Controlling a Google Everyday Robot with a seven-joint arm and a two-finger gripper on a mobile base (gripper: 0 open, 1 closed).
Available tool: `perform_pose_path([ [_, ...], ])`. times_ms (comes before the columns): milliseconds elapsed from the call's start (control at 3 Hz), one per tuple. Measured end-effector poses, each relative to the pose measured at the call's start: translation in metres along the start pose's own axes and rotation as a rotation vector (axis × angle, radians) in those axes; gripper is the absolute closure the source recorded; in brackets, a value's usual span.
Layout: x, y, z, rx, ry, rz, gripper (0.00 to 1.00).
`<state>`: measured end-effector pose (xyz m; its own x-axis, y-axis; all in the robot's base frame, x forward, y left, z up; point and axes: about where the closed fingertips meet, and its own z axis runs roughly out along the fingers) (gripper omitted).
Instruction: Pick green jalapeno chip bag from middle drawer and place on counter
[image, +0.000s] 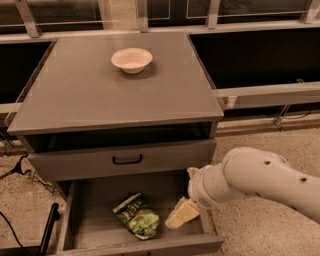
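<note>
The green jalapeno chip bag lies flat on the floor of the open middle drawer, near its front centre. My gripper hangs over the right part of the drawer, tips pointing down-left, a short way right of the bag and not touching it. The white arm reaches in from the right. The grey counter is the cabinet's top, above the drawer.
A pale round bowl sits on the counter toward the back. A closed drawer front with a black handle is just above the open drawer. A black pole and cables stand at the lower left on the speckled floor.
</note>
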<state>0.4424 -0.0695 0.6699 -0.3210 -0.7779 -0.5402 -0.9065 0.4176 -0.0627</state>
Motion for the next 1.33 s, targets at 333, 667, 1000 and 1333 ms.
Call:
perform_pose_path([
  [333,-0.005,0.005,0.030,-0.005,-0.032,0.016,0.16],
  [667,-0.007,0.011,0.063,-0.009,-0.052,0.033,0.18],
  [1000,-0.009,0.017,0.105,-0.001,-0.068,0.039,0.15],
  [1333,-0.008,0.018,0.111,-0.005,-0.073,0.039,0.14],
])
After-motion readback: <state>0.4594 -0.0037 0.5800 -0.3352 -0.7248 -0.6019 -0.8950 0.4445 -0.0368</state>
